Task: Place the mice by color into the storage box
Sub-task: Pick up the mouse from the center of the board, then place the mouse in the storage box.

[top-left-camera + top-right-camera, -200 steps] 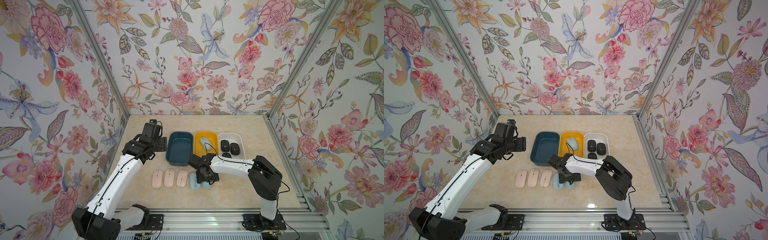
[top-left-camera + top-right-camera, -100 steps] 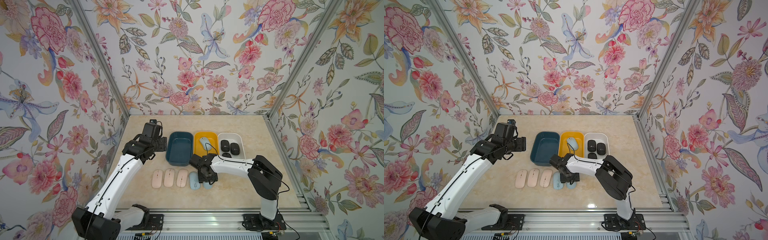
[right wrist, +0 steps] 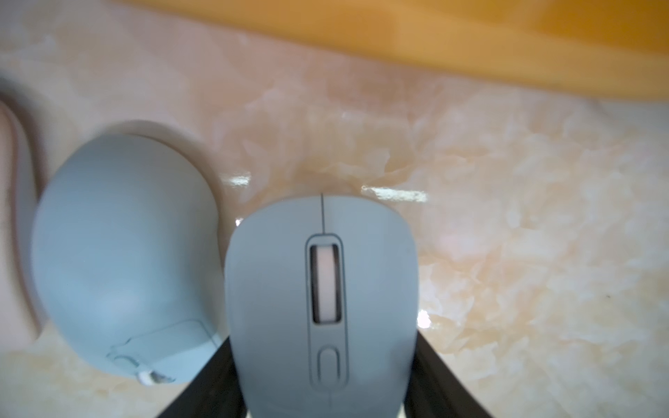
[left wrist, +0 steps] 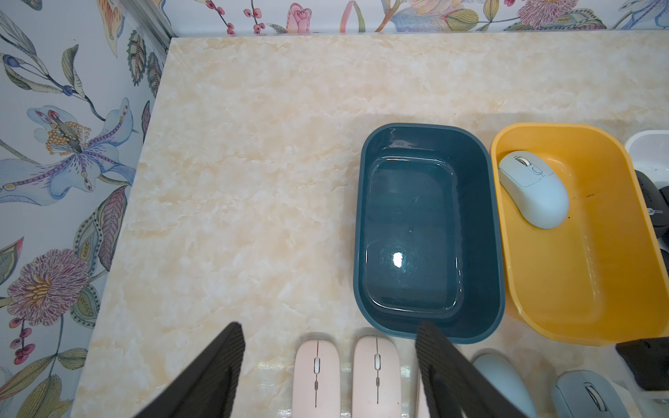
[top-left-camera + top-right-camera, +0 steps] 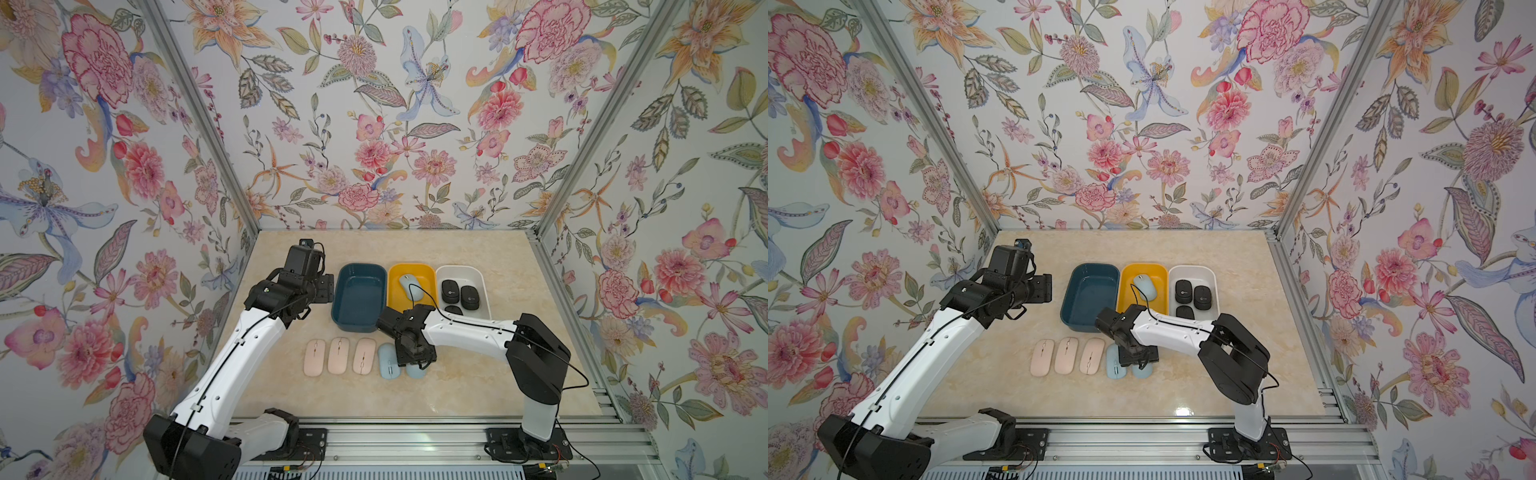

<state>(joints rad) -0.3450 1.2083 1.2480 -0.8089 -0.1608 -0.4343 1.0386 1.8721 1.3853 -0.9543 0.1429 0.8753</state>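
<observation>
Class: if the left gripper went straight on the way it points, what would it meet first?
Probably the pink mice: in its wrist view the open left gripper frames two of them. Depth is unclear; it might instead reach the table just before the blue bin.

On the bench (image 5: 1225, 266), three bins are set side by side: a dark blue bin (image 5: 1090, 297), a yellow bin (image 5: 1126, 293) holding one blue mouse (image 5: 1145, 286), and a white bin (image 5: 1194, 275) holding three black mice (image 5: 1201, 297). Three pink mice (image 5: 1067, 355) are lined up nearer, a loose blue mouse (image 5: 1113, 365) just beside them. A half-hidden blue mouse (image 5: 1143, 371) is covered by the right gripper (image 5: 1138, 358). The left gripper (image 5: 1044, 288) is held beside the dark blue bin.
</observation>
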